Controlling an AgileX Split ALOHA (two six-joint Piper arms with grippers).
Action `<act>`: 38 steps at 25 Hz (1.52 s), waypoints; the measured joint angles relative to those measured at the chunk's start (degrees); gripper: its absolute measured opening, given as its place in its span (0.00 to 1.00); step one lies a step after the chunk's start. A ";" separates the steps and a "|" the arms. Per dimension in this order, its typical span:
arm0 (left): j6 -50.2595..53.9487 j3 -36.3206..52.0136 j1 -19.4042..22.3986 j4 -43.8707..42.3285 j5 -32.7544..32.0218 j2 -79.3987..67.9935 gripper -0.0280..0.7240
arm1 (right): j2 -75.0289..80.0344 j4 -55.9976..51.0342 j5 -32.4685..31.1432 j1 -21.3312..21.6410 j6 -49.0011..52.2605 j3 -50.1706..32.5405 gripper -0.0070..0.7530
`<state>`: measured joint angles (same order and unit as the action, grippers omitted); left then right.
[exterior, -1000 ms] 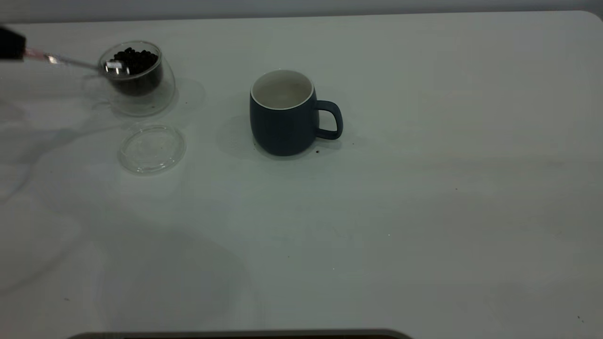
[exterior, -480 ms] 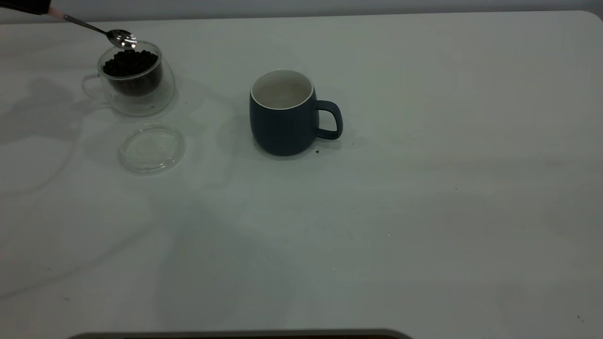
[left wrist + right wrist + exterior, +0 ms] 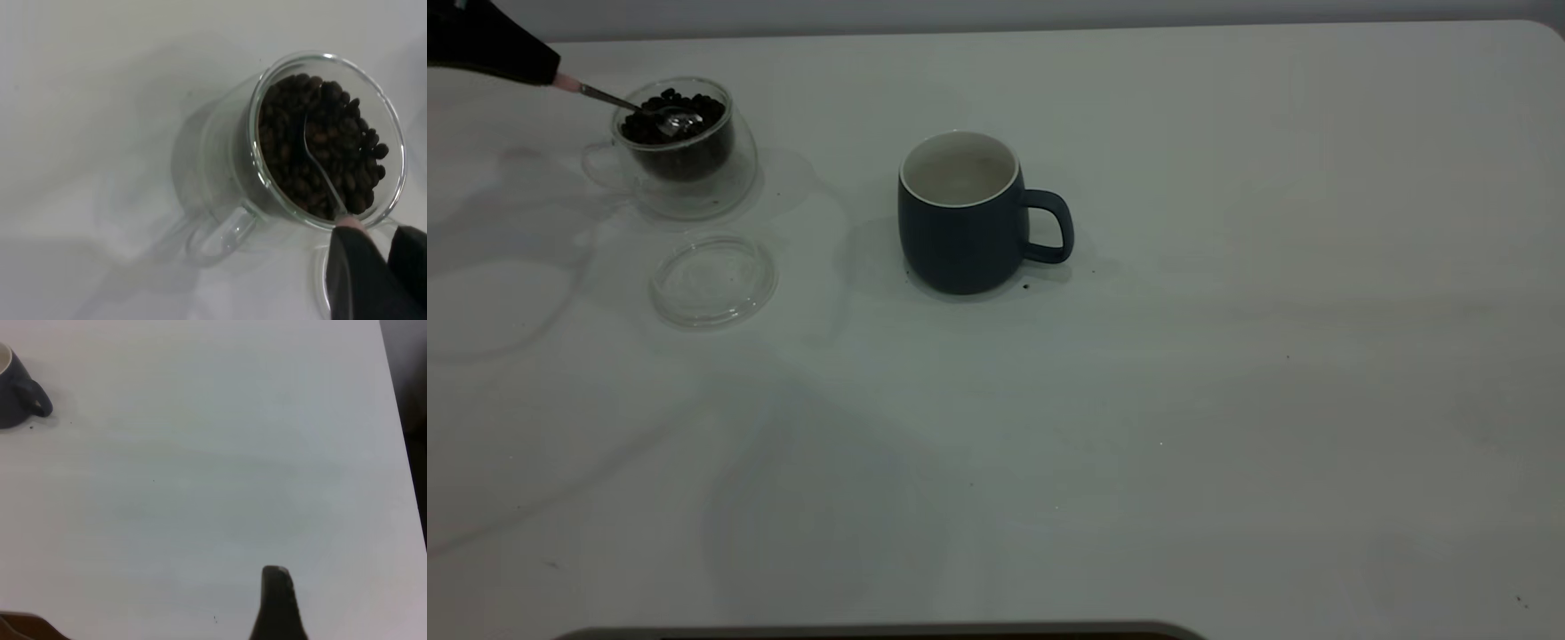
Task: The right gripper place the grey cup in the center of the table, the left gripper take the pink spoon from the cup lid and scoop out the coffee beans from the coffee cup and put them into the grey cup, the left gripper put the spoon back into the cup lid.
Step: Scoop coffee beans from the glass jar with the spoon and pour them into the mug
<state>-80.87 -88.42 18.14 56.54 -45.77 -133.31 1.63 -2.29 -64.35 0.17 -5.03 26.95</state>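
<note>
The coffee cup (image 3: 685, 164) stands at the far left of the table (image 3: 1227, 400), filled with coffee beans (image 3: 649, 129). My left gripper (image 3: 551, 78) is just left of it, shut on the pink spoon (image 3: 609, 98), whose metal bowl lies in the beans. In the left wrist view the left gripper (image 3: 377, 257) holds the spoon (image 3: 323, 177) with its bowl dug into the beans (image 3: 293, 147) inside the glass cup (image 3: 220, 160). The cup lid (image 3: 713, 280) lies empty in front of the glass cup. The grey cup (image 3: 960, 218) stands upright mid-table, handle to the right. It looks empty.
One finger (image 3: 277, 597) of my right gripper shows over bare table, far from the grey cup (image 3: 17, 390) and holding nothing. The table's right edge (image 3: 400, 453) is near it. The right arm is out of the exterior view.
The spoon rose from the cup's left rim to above its back rim, then came down; its bowl now lies in the beans. The left gripper moved right. The cups and lid stayed still.
</note>
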 joint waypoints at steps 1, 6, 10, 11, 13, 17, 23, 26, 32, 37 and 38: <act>0.86 0.00 0.00 0.00 0.00 -0.07 0.20 | 0.00 0.00 0.00 0.00 0.00 0.00 0.78; 7.57 0.00 0.00 0.00 -0.05 -0.24 0.20 | 0.00 0.00 0.00 0.00 0.00 0.00 0.78; 11.90 0.00 0.00 0.05 -0.39 -0.61 0.20 | 0.00 0.00 0.00 0.00 0.00 0.00 0.78; 12.75 0.00 0.00 0.05 -0.64 -0.83 0.20 | 0.00 0.00 0.00 0.00 0.00 0.00 0.78; 14.02 0.00 0.00 0.05 -1.08 -1.07 0.20 | 0.00 0.00 0.00 0.00 0.00 0.00 0.78; 16.14 0.00 0.43 0.05 -1.76 -1.11 0.20 | 0.00 0.00 0.00 0.00 0.00 0.00 0.78; 17.35 0.00 3.32 2.71 -5.37 -2.99 0.20 | 0.00 -0.05 0.00 0.00 0.00 0.00 0.78; 16.52 0.00 4.73 5.21 -6.88 -4.25 0.20 | 0.00 -0.05 0.00 0.00 0.00 0.00 0.78; 15.10 -0.02 6.67 9.81 -9.07 -6.49 0.20 | 0.00 -0.05 0.00 0.00 0.00 0.00 0.78; 14.30 -0.09 7.31 13.25 -11.06 -8.79 0.20 | 0.00 -0.05 0.00 0.00 0.05 0.00 0.78; 14.09 -0.09 7.39 13.86 -11.44 -9.22 0.20 | 0.00 -0.05 0.00 0.00 0.05 0.00 0.78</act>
<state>-66.78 -88.51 25.53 70.40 -57.21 -142.53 1.63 -2.34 -64.35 0.17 -4.98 26.95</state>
